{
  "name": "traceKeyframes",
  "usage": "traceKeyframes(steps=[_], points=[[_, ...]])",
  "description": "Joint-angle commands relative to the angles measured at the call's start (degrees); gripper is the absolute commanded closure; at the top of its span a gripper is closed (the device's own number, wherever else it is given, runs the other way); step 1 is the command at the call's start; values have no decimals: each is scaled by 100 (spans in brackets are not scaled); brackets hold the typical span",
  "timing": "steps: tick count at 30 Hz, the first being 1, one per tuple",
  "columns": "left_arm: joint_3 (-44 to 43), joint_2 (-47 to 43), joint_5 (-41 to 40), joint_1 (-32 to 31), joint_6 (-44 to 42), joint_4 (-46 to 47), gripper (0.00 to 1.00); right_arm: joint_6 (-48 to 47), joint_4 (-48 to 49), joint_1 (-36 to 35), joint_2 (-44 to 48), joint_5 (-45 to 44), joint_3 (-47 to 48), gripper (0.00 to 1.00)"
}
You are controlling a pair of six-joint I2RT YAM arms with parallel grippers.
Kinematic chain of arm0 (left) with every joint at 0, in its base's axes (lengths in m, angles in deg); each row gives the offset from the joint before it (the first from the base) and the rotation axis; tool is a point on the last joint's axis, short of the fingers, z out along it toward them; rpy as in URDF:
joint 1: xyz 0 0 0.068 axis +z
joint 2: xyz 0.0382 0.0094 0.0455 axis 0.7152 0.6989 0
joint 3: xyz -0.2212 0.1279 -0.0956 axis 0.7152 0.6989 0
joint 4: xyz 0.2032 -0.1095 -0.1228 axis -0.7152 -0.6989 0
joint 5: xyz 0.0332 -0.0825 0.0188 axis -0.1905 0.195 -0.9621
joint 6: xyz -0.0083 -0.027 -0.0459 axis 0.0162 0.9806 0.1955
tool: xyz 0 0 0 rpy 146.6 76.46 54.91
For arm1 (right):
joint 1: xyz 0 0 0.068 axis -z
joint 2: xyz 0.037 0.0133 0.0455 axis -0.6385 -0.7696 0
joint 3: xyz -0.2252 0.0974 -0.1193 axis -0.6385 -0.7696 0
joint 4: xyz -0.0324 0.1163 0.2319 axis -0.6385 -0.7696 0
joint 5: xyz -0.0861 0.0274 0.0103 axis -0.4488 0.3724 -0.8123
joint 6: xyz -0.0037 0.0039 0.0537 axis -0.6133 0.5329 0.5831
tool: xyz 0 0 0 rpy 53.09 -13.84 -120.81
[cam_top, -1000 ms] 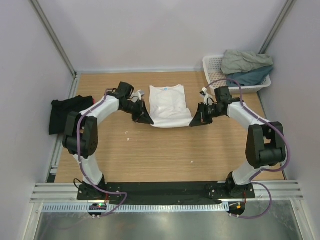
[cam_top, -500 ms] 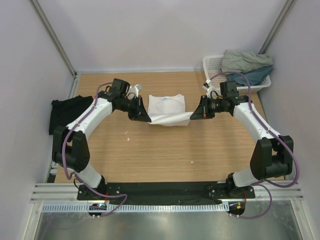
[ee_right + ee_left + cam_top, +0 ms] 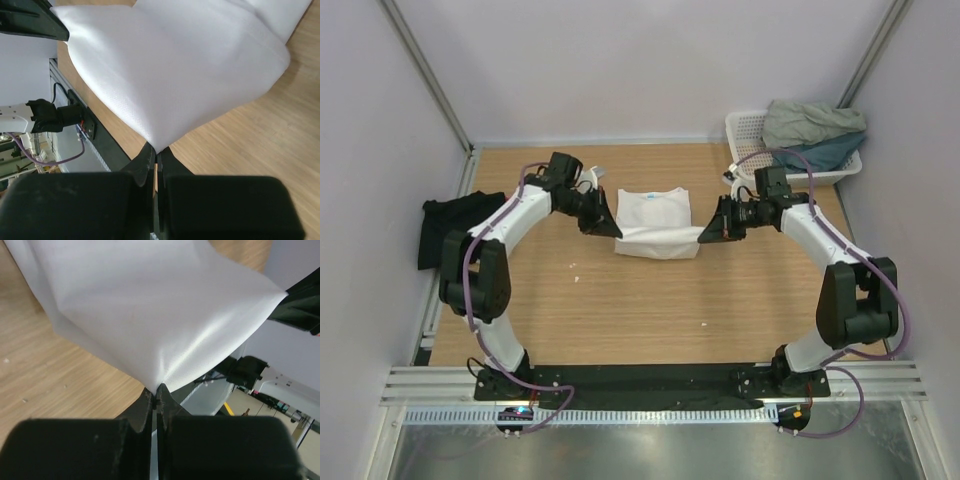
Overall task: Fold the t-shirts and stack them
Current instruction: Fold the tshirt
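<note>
Though folded into a short block at the middle of the counter (image 3: 640, 300), pinched up at both near corners. Clamped at the near left corner of the white shirt (image 3: 656, 222) by the left fingers (image 3: 612, 229), fully closed with only cloth between the tips. Clamped likewise at the near right corner by the right fingers (image 3: 706, 235). Stretched between the two along that near edge and slightly raised, sloping down to the wood behind it in both wrist views. Cannot see the gripped hem itself, swallowed between the tips. Cannot tell from above how many layers lie in the fold. Barely a bluish fleck at the collar on the far side, too small to read as a label.

Off at the left rim, a black shirt (image 3: 455, 225), bunched and partly over the counter's edge, its shape hard to make out in the dark cloth. At the far right corner, a white basket (image 3: 744, 132), its inside hidden under a grey-green shirt (image 3: 810, 122) heaped on top. Beneath that, a teal shirt (image 3: 825, 152), mostly buried, poking over the right rim. Well apart from the white shirt, both piles.
</note>
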Motion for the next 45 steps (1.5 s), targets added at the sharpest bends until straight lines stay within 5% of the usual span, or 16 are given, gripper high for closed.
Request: traceKeyframes(steps=[1,11,16,20,21,23,26,29,33,39,45], points=[[-704,378,-11,165,84,245,100,-42,377,30,-463,-114,571,99],[-2751,2416,147,491,445,851,100,-156,605,4,-3054,-176,3198,99],[-4781,3717,-397,526,95,1133,95,-270,641,-14,-4224,-360,4631,99],[-6109,4588,-1249,500,-459,1291,54,-428,719,-14,-4744,-895,5212,95],[-6389,4641,-1416,482,-530,1352,31,-463,720,-22,-4771,-1088,5387,79],[-6619,4599,-1654,456,-820,1485,21,-603,746,-31,-4692,-1607,5563,61],[-6577,4179,-1883,447,-987,1389,9,-736,929,-14,-4219,-1837,5364,52],[-6165,3765,-1927,456,-1040,1125,8,-658,1335,-14,-3559,-1899,5038,37],[-5375,3158,-1770,465,-1040,582,7,331,1264,-22,-3383,-1531,5038,30],[-4372,2867,-93,754,-604,262,3,2733,2361,-40,-3716,34,4115,26],[-3431,2858,560,1079,-285,430,7,2964,2679,-303,-3936,456,3869,26]])
